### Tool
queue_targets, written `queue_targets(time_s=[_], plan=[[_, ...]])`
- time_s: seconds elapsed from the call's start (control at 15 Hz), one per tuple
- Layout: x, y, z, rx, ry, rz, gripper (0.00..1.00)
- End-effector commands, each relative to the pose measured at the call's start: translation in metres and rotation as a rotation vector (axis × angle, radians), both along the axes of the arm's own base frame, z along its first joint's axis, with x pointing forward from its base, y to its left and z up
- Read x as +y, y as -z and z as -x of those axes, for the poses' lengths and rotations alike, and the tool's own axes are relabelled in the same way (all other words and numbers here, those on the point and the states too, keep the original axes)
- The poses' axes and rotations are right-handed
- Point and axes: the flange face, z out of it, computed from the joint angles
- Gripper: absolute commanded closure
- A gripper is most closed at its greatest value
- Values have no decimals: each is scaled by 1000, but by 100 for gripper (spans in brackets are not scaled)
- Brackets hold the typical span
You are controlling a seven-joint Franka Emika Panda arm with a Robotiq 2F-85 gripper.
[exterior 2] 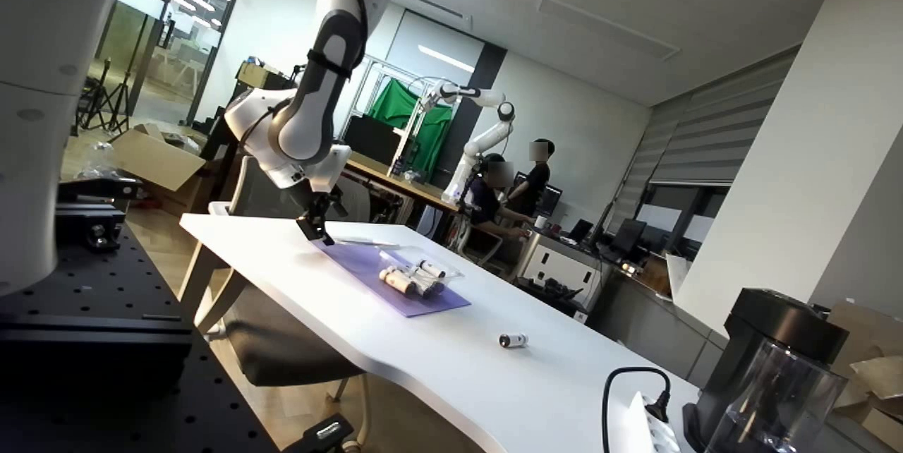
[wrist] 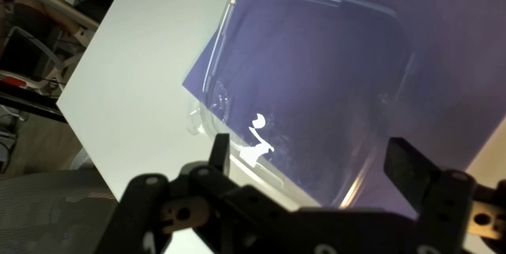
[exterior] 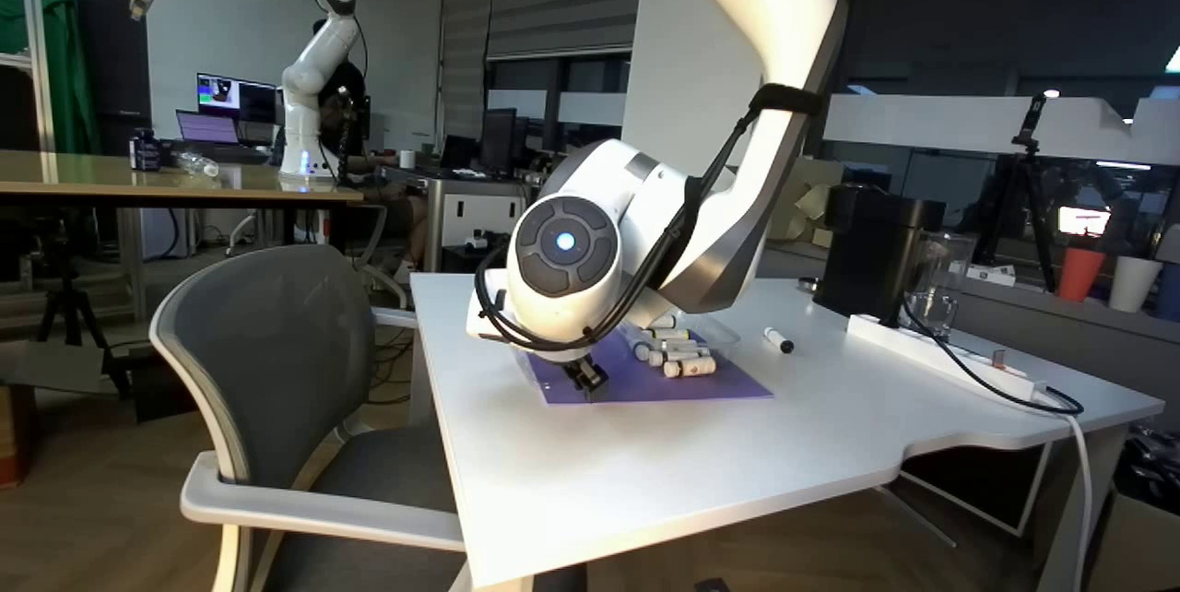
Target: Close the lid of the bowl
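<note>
Nearest us, in the wrist view, the gripper sits at six o'clock, its jaws well apart. At twelve o'clock from it we see the clear piece we take to be the lid. It lies over a corner of a purple sheet, part of its rim reaching past the sheet onto the bare white tabletop. The lid shows between the jaws, though we cannot tell whether either side touches it.

Farther along the sheet, at four o'clock from the gripper in an exterior view, we find a bunch of white cylinders. Clear plastic, perhaps the bowl, shows beside them, too faint for us to tell whether they lie inside. Well past the sheet's edge, also toward four o'clock, a loose white cylinder with a dark end lies on its side.

Beyond these, in an exterior view, we have a white power strip at three o'clock from the gripper, a black machine at two, a grey chair at nine and, farthest off, a second white robot arm between ten and eleven.
</note>
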Motion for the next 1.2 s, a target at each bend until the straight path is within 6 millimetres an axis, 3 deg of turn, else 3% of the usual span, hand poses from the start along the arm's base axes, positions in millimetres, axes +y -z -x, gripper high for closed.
queue_targets(time_s=[0.0,0.33,0.8,1.13], plan=[[-4,5,-11,-79,-5,-42,0],[-10,5,-15,-230,53,-139,0],[-16,17,-14,-97,105,-136,0],[-14,16,-23,-186,85,-172,0]])
